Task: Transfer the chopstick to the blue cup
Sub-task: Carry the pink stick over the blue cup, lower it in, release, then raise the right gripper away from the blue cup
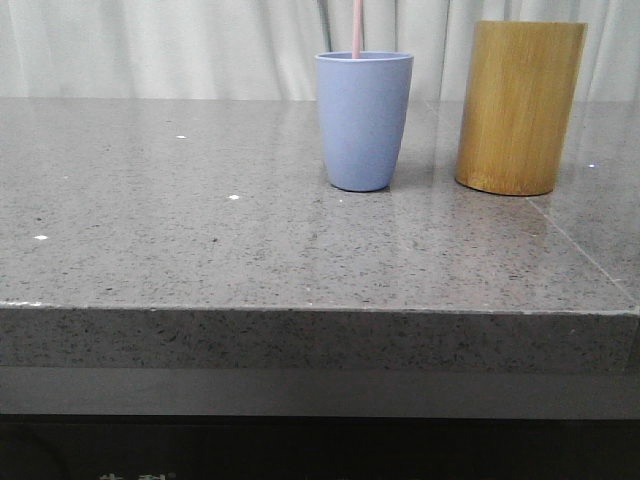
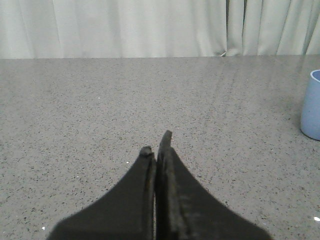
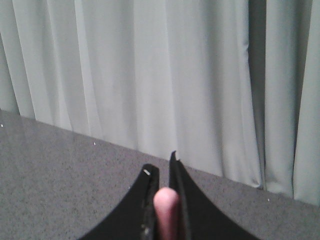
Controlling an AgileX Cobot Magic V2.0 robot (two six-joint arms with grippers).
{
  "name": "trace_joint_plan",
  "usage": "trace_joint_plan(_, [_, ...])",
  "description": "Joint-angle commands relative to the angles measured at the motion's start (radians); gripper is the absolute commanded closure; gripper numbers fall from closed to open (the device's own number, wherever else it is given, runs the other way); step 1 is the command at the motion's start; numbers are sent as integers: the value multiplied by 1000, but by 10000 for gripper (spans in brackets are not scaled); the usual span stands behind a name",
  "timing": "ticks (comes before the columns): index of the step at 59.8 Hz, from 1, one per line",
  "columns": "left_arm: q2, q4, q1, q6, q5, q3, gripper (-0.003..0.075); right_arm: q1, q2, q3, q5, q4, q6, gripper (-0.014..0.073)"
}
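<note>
Your chopstick (image 1: 356, 28) rises as a thin pink stick out of the mouth of the blue cup (image 1: 364, 120), upper centre of the front view, and runs off the top edge there. In the right wrist view its rounded pink end (image 3: 166, 207) sits pinched between the two black fingers of the right gripper (image 3: 162, 172), which are closed against it on either side. The blue cup stands upright on the grey speckled table (image 1: 180, 240), and just to its right, apart from it, stands the taller bamboo cylinder (image 1: 518, 108). Behind both hangs a pale curtain (image 1: 150, 45). In the left wrist view you see the left gripper (image 2: 156, 145) low over the table, its fingers pressed together with nothing between them, and the cup's edge at the far right of that frame.
</note>
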Motion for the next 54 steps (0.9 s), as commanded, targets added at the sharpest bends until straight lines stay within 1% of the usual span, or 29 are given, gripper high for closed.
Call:
trace_joint_plan(1, [11, -9, 2, -2, -84, -25, 739, -1, -9, -27, -56, -11, -5, 520])
trace_joint_plan(10, [11, -9, 2, -2, -84, -25, 739, -1, 19, -27, -50, -11, -5, 365])
trace_joint_plan(17, [11, -9, 2, -2, -84, -25, 739, -1, 11, -27, -44, -11, -5, 297])
trace_joint_plan(21, [11, -9, 2, -2, -84, -25, 739, -1, -4, -36, -16, -2, -5, 288])
trace_joint_plan(26, [11, -9, 2, -2, -84, -25, 739, -1, -34, -76, 90, 12, -5, 288])
trace_joint_plan(33, [11, -9, 2, -2, -86, -25, 739, -7, -69, -204, 380, 12, -5, 289])
trace_joint_plan(37, [11, -9, 2, -2, -86, -25, 739, -20, -77, -308, 577, 12, -5, 321])
trace_joint_plan(42, [11, -9, 2, -2, -86, -25, 739, -42, -77, -421, 771, 12, 17, 385])
trace_joint_plan(48, [11, -9, 2, -2, -86, -25, 739, -77, -79, -514, 924, 11, 30, 492])
trace_joint_plan(50, [11, -9, 2, -2, -86, -25, 739, -92, -80, -537, 965, 11, 30, 553])
trace_joint_plan(52, [11, -9, 2, -2, -86, -25, 739, -104, -82, -552, 993, 11, 31, 586])
trace_joint_plan(53, [11, -9, 2, -2, -86, -25, 739, -113, -85, -560, 1013, 11, 31, 627])
trace_joint_plan(54, [11, -9, 2, -2, -86, -25, 739, -118, -86, -564, 1027, 11, 32, 638])
